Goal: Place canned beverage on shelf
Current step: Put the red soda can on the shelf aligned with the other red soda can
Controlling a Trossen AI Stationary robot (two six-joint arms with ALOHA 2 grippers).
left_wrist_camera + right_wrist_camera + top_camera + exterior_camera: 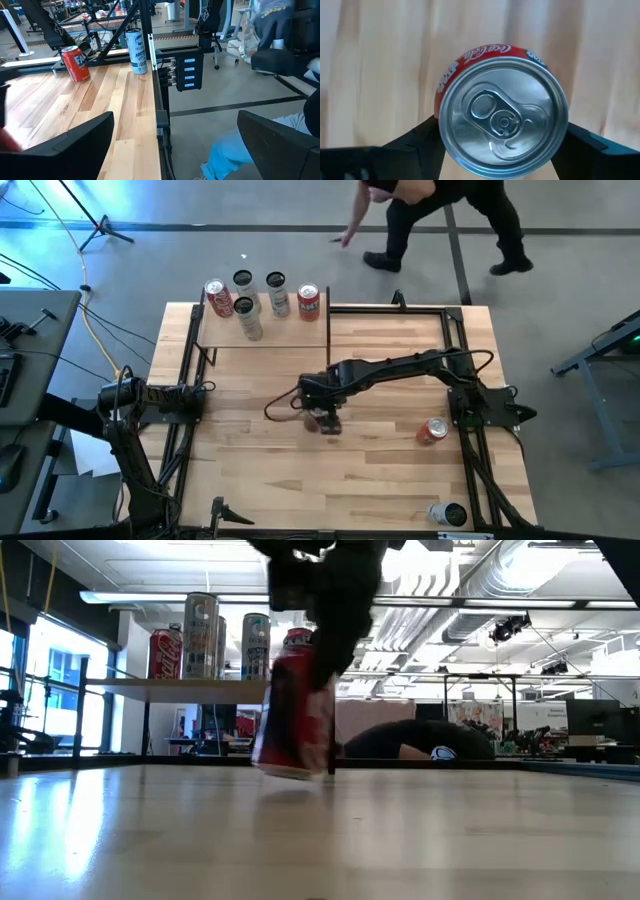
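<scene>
Looking down from the high view: right gripper point(325, 418) mid-table, clamped on red aluminium cola can point(327, 421); pale wooden shelf with black posts point(262, 332) well apart, five cans aboard, free spot beside them. Low view: can tilted, rigid, smooth, likely slippery. Right wrist: fingers point(415, 142) flanking its sides. Left gripper point(175, 145) open, parked off-edge

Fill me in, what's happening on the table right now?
The right gripper is closed around a red cola can mid-table, gripping it from above; the can looks tilted, its base at or just off the tabletop. Five cans already stand on the shelf at the far left corner. Two more cans wait near the right edge. The left gripper is parked open at the left side. A person walks past behind.
</scene>
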